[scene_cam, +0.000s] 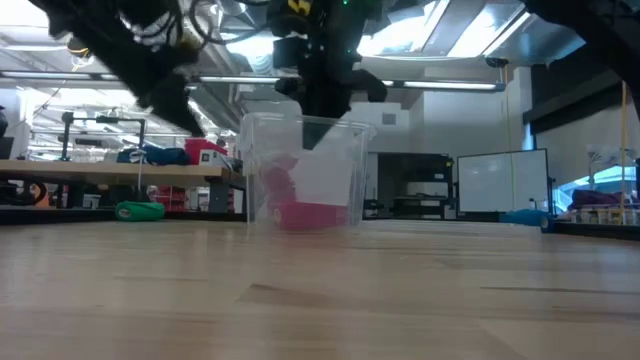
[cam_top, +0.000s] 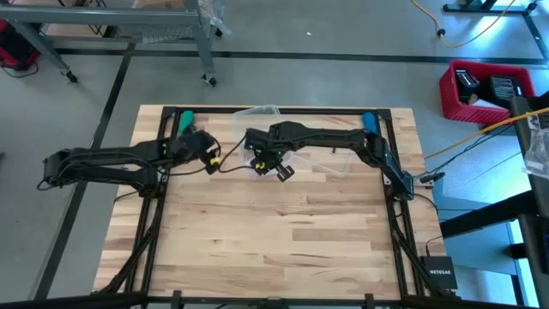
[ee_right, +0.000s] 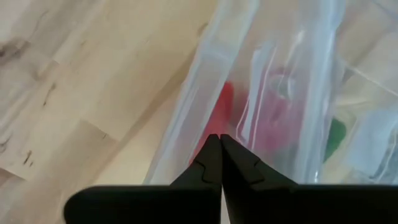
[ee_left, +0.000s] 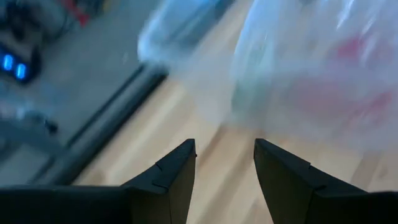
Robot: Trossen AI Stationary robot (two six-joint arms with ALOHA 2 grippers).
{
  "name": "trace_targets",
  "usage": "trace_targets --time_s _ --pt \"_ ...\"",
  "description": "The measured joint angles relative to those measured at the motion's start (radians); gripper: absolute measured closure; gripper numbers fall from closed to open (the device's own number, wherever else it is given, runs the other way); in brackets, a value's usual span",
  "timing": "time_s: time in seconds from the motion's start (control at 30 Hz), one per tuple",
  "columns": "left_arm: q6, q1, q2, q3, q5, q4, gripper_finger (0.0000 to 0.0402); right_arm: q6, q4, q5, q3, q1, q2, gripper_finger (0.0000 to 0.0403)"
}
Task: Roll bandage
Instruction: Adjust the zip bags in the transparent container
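Right gripper (ee_right: 220,138) pinched fully closed over the clear plastic box (scene_cam: 300,170), holding nothing. Red-pink bandage (scene_cam: 305,212) sitting inside. Left gripper (ee_left: 224,155) hovering nearby, fingers partly open, empty.

A workshop or robotics lab: the wooden surface (cam_top: 283,232) stands on a bare grey concrete floor (cam_top: 343,34), with a red crate (cam_top: 480,90) of gear and a yellow cable (cam_top: 467,34) beside it. Beyond are cluttered workbenches (scene_cam: 110,170), a whiteboard (scene_cam: 500,180) and bright ceiling lights (scene_cam: 440,30).
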Motion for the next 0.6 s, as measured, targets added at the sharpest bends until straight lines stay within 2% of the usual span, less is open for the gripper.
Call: trace_targets --time_s 0.2,0.3,0.43,0.6 --pt "0.146 0.061 0.062 0.088 0.135 0.126 0.0247 0.025 0.005 0.006 0.000 0.002 -0.001 0.0403" --pt "0.186 0.115 0.140 0.148 0.181 0.142 0.0247 0.035 0.008 0.023 0.000 0.002 -0.001 0.0403" --pt "0.256 0.198 0.259 0.233 0.192 0.171 0.0247 0.056 0.009 0.030 0.000 0.002 -0.001 0.0403" --pt "0.333 0.292 0.404 0.323 0.281 0.162 0.0247 0.075 -0.006 0.030 0.000 0.002 -0.001 0.0403"
